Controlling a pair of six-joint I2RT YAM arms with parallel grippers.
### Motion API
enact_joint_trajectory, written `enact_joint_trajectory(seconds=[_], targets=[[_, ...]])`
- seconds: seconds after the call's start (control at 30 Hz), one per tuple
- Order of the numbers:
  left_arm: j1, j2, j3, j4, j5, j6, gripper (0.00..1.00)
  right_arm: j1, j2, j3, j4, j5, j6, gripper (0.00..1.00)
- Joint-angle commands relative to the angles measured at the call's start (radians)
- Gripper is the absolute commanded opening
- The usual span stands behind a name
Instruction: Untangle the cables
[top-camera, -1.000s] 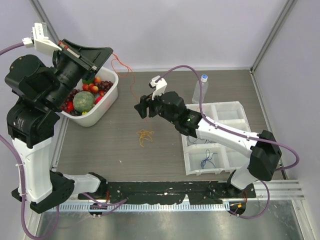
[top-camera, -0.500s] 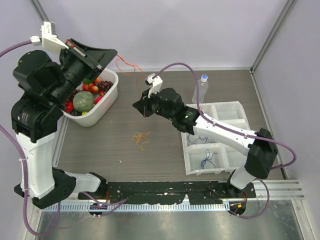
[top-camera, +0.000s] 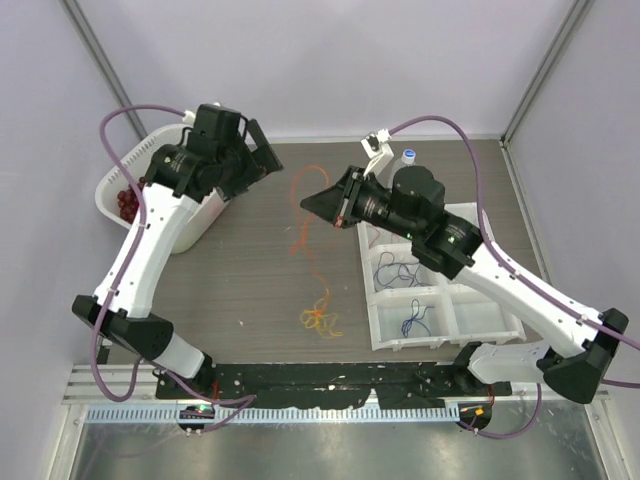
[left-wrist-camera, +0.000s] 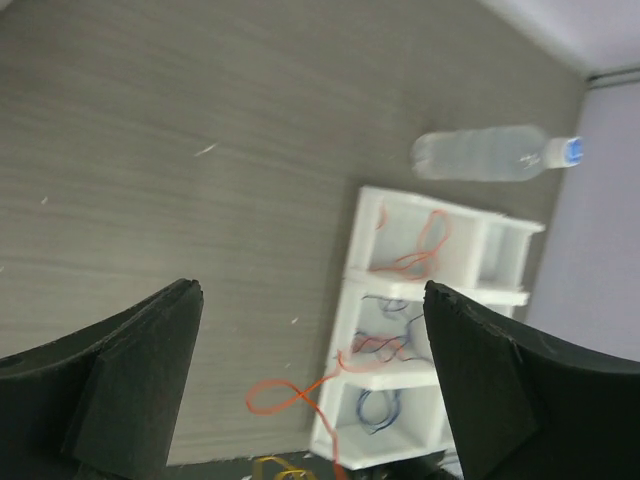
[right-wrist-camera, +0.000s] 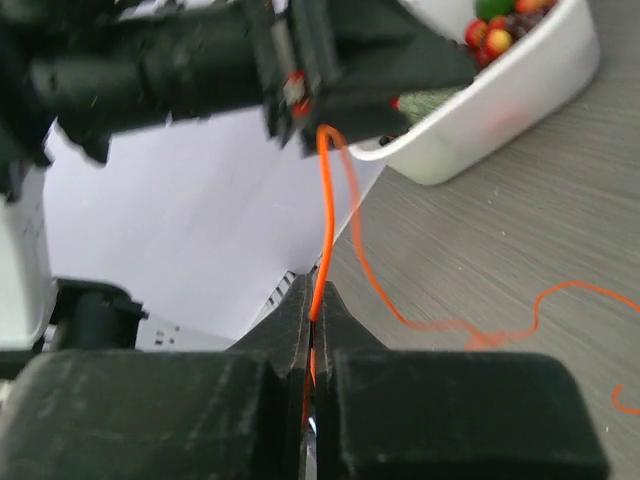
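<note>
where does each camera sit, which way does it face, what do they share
Top external: above and behind the bases, looking down on the table; both arms show, left gripper open, right gripper shut on the orange cable.
Left wrist: on the left arm, looking down between its open fingers at the bottle and divided tray.
Right wrist: on the right arm, looking along its shut fingers toward the fruit tub.
Top and left wrist share bottle and tray; top and right wrist, tub and cable.
</note>
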Motion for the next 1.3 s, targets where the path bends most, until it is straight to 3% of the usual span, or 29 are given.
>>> enact_joint_trajectory(seconds=[0.0, 0.13, 0.27, 0.33, 0.37, 0.4, 0.6, 0.87, 1.07, 1.27], targets=[[0.007, -0.116, -0.164, -0.025, 0.069, 0.059, 0.96, -0.107, 0.061, 0.014, -0.045, -0.122, 0.179, 0.01], [0.007, -0.361, -0.514, 0.237, 0.216, 0.033, 0.93, -0.167, 0.071, 0.012, -0.053, -0.151, 0.204, 0.01], [-0.002, -0.547, -0.802, 0.469, 0.442, -0.062, 0.82, -0.196, 0.081, 0.017, -0.055, -0.182, 0.218, 0.01], [-0.02, -0.605, -0.916, 0.541, 0.488, -0.109, 0.84, -0.198, 0.087, 0.025, -0.055, -0.188, 0.225, 0.01], [-0.04, -0.624, -0.95, 0.561, 0.484, -0.122, 0.9, -0.204, 0.093, 0.029, -0.055, -0.188, 0.227, 0.01], [-0.065, -0.636, -0.974, 0.578, 0.471, -0.125, 0.99, -0.202, 0.096, 0.04, -0.055, -0.188, 0.231, 0.01], [-0.206, -0.661, -1.016, 0.563, 0.28, -0.07, 0.99, -0.207, 0.125, 0.089, -0.041, -0.174, 0.267, 0.01], [-0.286, -0.704, -1.143, 0.728, 0.171, 0.012, 0.85, -0.207, 0.14, 0.124, 0.014, -0.164, 0.365, 0.01], [-0.297, -0.713, -1.196, 0.822, 0.209, -0.008, 0.61, -0.208, 0.13, 0.141, 0.025, -0.151, 0.402, 0.01], [-0.298, -0.733, -1.208, 0.845, 0.22, -0.025, 0.57, -0.208, 0.133, 0.181, 0.024, -0.141, 0.42, 0.01]])
